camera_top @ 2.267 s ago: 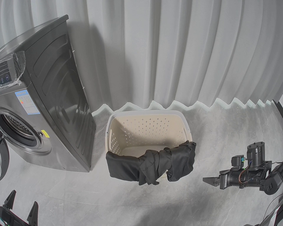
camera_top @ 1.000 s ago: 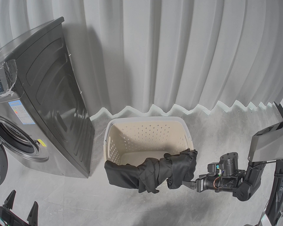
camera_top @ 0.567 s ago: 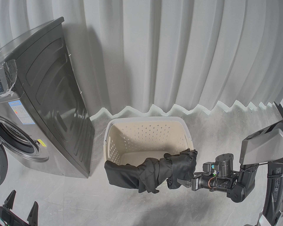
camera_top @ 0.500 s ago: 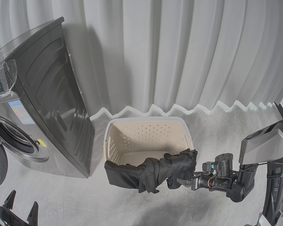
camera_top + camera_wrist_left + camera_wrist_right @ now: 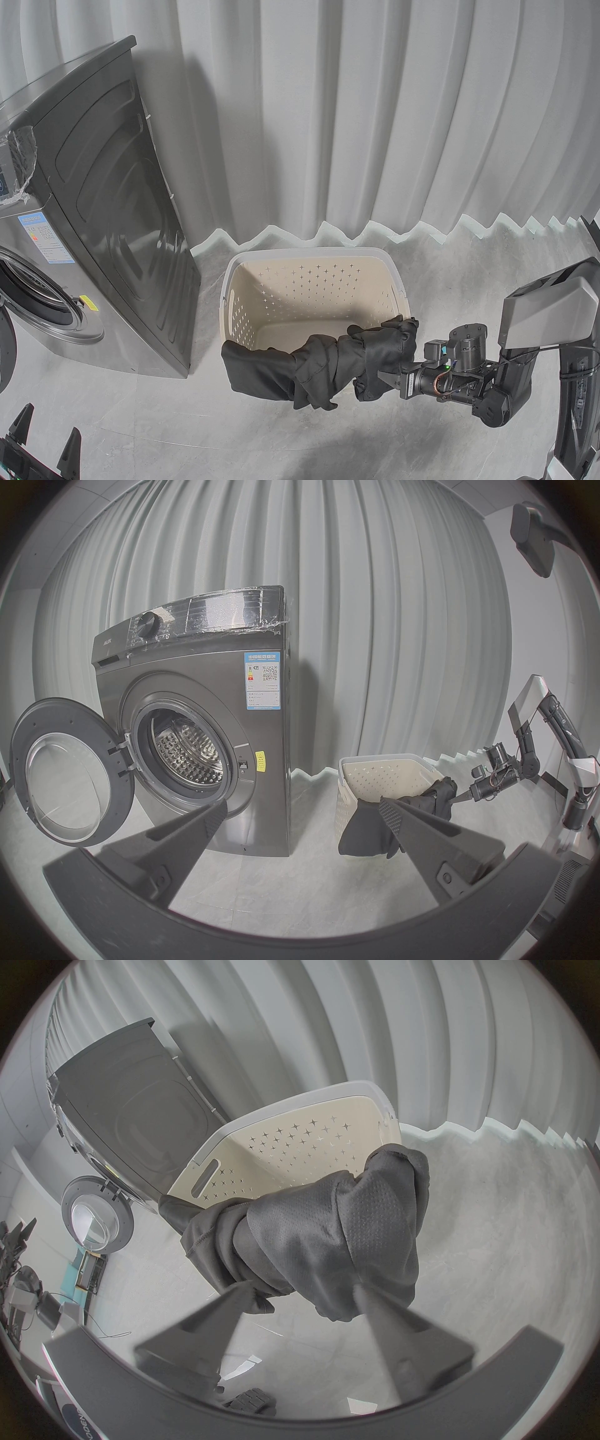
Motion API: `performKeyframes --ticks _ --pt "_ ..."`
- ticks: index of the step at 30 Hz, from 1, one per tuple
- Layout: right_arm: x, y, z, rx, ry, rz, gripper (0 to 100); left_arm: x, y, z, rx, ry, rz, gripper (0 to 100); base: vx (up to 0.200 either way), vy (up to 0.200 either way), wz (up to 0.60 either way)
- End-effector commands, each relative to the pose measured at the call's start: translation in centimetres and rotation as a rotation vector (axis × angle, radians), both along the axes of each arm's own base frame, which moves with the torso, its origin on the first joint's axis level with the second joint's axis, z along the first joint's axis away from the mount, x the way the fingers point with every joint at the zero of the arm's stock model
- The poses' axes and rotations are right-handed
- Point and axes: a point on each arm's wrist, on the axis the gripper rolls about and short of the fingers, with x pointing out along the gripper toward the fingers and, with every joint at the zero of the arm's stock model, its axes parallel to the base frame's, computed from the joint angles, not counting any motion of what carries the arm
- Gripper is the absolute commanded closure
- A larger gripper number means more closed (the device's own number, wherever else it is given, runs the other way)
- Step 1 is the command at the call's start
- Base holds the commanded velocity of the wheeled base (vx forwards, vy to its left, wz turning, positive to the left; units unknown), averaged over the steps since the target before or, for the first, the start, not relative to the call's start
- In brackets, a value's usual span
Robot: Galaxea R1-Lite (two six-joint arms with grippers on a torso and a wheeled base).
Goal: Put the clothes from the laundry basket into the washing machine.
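A dark grey garment point(image 5: 325, 365) hangs bunched over the front rim of the cream laundry basket point(image 5: 312, 253), which stands on the floor. My right gripper point(image 5: 382, 380) is level with the garment's right end, closing on the cloth's lower fold point(image 5: 337, 1229). The grey washing machine point(image 5: 94, 206) stands left of the basket. Its round door point(image 5: 62, 774) is swung wide open, showing the steel drum point(image 5: 187, 752). My left gripper point(image 5: 45, 431) stays raised at the near left, open and holding nothing.
White pleated curtains point(image 5: 375, 112) close off the back, right behind the basket. Bare grey floor point(image 5: 187, 412) lies between the basket, the machine and me. The machine's side panel stands a short gap from the basket's left wall point(image 5: 226, 300).
My right arm has moved left and down until its open fingers reached the garment's right end. The camera shifted slightly early on. The left gripper has kept still.
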Motion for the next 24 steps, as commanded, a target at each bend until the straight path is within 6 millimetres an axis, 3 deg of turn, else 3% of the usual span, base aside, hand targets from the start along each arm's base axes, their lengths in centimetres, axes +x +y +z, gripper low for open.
performKeyframes --ticks 1,11,18,24 --pt "-0.1 0.0 -0.2 -0.002 0.008 0.0 100 0.0 0.0 -0.5 0.0 0.0 0.0 0 0.0 0.0 0.0" --pt "-0.9 -0.3 0.3 0.0 0.005 0.003 100 0.0 0.0 -0.5 -0.002 -0.002 -0.001 0 0.0 0.0 0.0" --pt "-3.3 -1.0 3.5 0.036 -0.081 0.019 100 0.0 0.0 -0.5 -0.002 0.0 -0.001 0 0.0 0.0 0.0" --pt "-4.7 -1.2 4.9 0.05 -0.1 0.038 100 0.0 0.0 -0.5 -0.002 0.0 -0.001 0 0.0 0.0 0.0"
